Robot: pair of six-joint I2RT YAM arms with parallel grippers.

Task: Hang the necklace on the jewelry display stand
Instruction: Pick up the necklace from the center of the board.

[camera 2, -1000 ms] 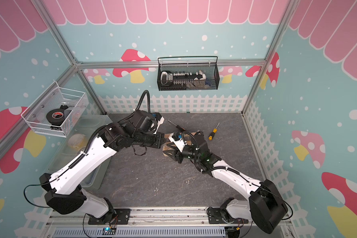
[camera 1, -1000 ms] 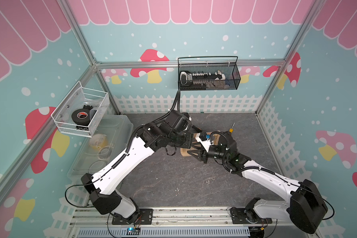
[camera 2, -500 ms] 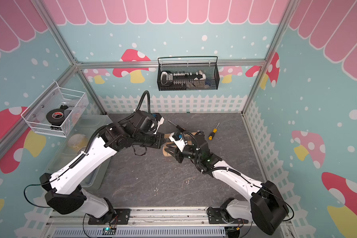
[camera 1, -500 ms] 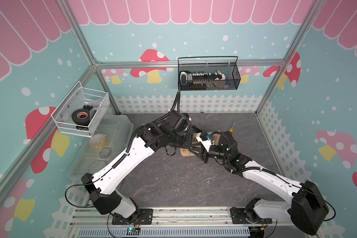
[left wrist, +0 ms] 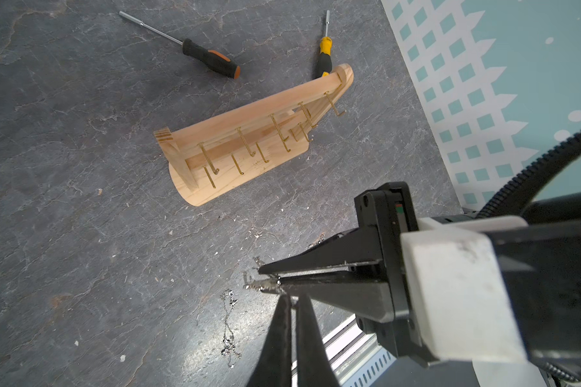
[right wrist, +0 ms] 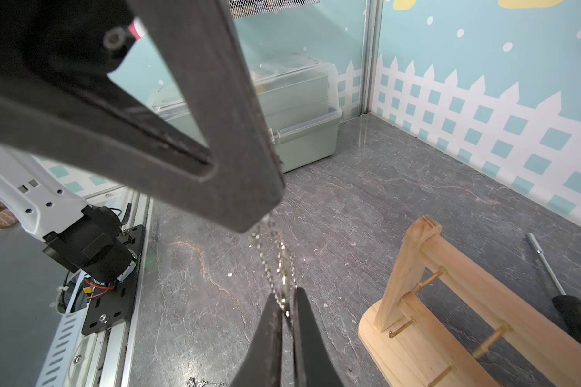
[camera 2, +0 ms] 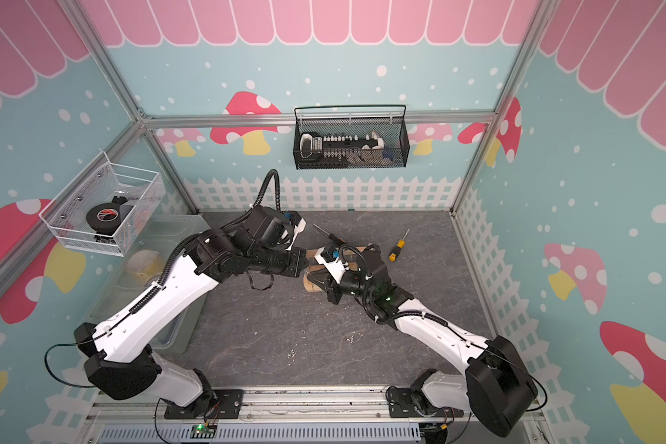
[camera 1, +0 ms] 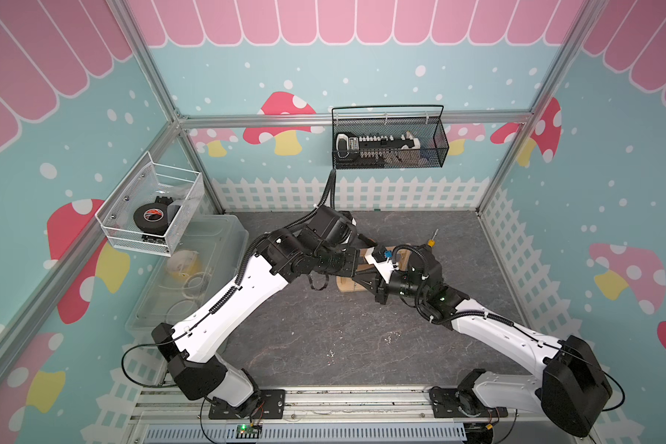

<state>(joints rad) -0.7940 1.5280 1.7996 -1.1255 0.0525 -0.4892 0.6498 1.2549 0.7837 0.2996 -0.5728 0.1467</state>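
The dark stone-look tabletop point(camera 1: 323, 326) fills the cell floor. Across it the left arm point(camera 1: 247, 292) and the right arm point(camera 1: 496, 334) reach in from the near corners, and their wrists meet over the middle. A clear plastic bin point(camera 1: 193, 269) sits at the left edge. A black mesh basket point(camera 1: 389, 142) hangs on the far wall, and a white mesh basket point(camera 1: 150, 211) on the left wall holds a roll of black tape point(camera 1: 150, 217).

The jewelry display stand point(left wrist: 249, 112) stands upright mid-table, its gold pegs pointing to the near side. In both top views the wrists hide most of it. Just beyond it lie a black-and-orange screwdriver point(left wrist: 212, 58) and a yellow-and-black screwdriver point(left wrist: 324, 55).

The necklace point(right wrist: 272, 264) is held in the air on the near side of the stand, apart from it. It is a short run of silvery chain stretched between the two grippers. The left gripper point(left wrist: 291, 298) is closed, pinching one end at its tips. The right gripper point(right wrist: 289, 301) is closed on the chain a little further along. Thin loose chains point(left wrist: 228, 328) lie on the tabletop below.
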